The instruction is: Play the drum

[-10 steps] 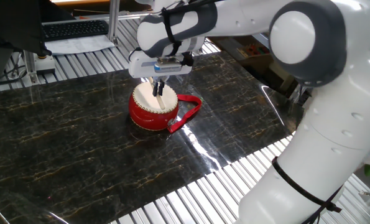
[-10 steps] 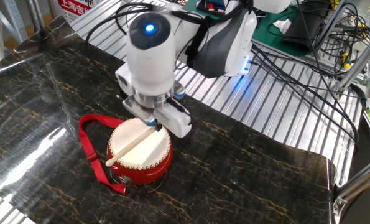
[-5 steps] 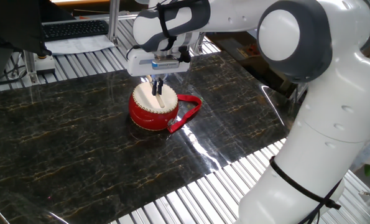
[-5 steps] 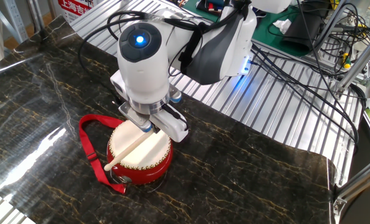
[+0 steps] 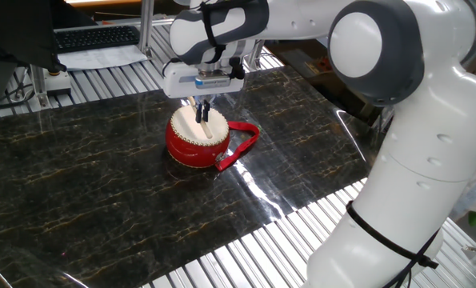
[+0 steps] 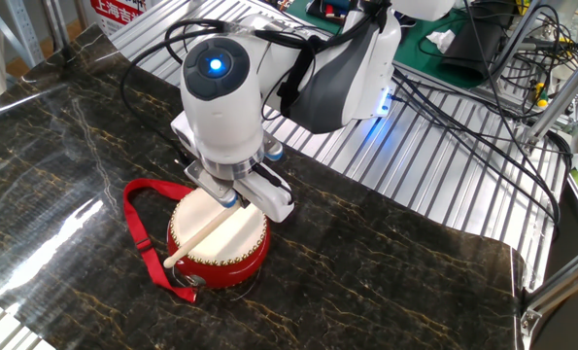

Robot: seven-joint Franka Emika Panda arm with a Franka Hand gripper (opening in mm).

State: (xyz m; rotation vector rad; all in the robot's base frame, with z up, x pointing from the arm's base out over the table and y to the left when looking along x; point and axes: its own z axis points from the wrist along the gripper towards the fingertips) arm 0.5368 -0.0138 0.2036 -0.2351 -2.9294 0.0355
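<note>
The drum [image 5: 196, 140] is small and squat, with a red body, a cream-white skin and a studded rim; it stands on the dark marble-patterned table [image 5: 78, 184]. Its red strap loop [image 5: 242, 144] lies beside it. It also shows in the other fixed view [image 6: 219, 243]. My gripper [image 5: 202, 112] hangs directly over the drum, shut on a thin pale wooden stick [image 6: 206, 231]. The stick slants down across the skin, its far end past the rim; whether it touches the skin I cannot tell. My gripper [image 6: 232, 197] shows below the arm's wrist in the other fixed view.
A keyboard [image 5: 94, 37] and papers sit on the ribbed metal bench behind the table. Cables [image 6: 483, 107] and a green mat lie on the far bench. The arm's large white links [image 5: 414, 160] rise at the table's right edge.
The wrist has shifted slightly towards the strap side, and the stick's free end dropped a little across the drum skin. Over the last half second almost nothing moved.
</note>
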